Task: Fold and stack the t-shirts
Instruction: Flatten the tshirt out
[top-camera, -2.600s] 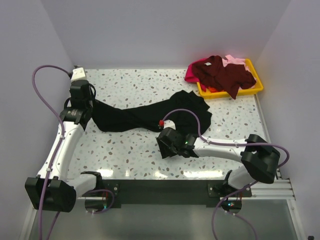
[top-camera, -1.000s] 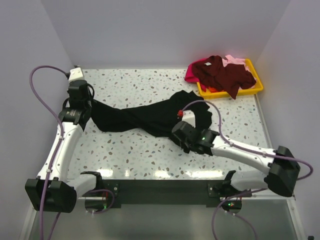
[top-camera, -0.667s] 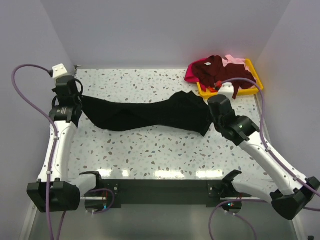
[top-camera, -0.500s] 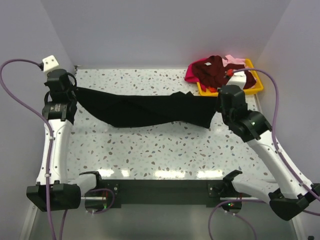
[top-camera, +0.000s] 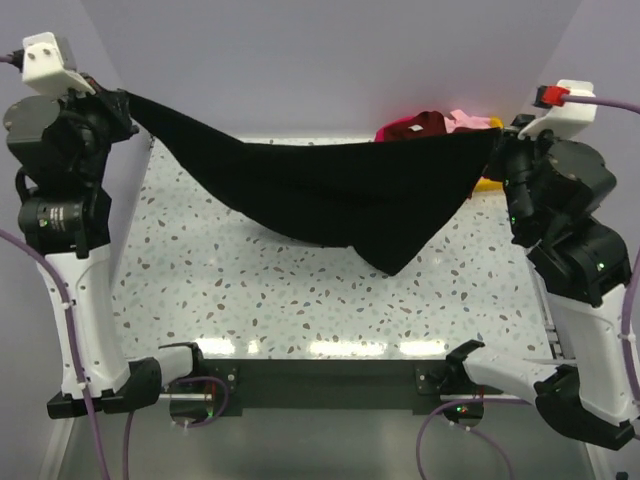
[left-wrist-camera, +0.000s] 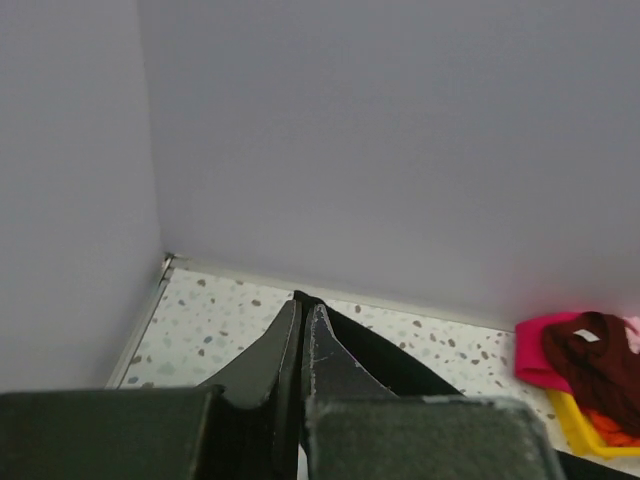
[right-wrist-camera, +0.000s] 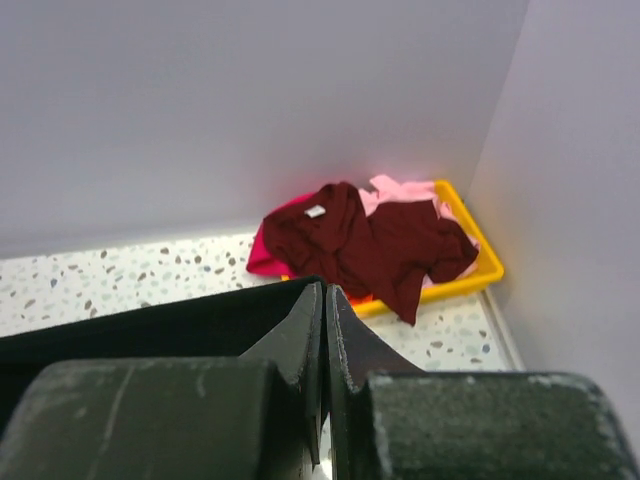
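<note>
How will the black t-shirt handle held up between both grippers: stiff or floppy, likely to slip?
Probably very floppy: the black t-shirt sags in a deep curve between the left gripper and right gripper, one corner hanging low. Likely light, since two small pinches carry it. Slipping seems unlikely; both jaws look shut tight on cloth.

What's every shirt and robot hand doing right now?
Left gripper: jaws shut on black shirt.
Right gripper: jaws shut on black shirt.
Black shirt: held up, stretched, sagging in the middle.
Maroon shirt: crumpled atop the tray pile.
Magenta shirt: crumpled under maroon.
Pink shirt: crumpled under maroon.
Tray: holds unfolded shirts.
</note>
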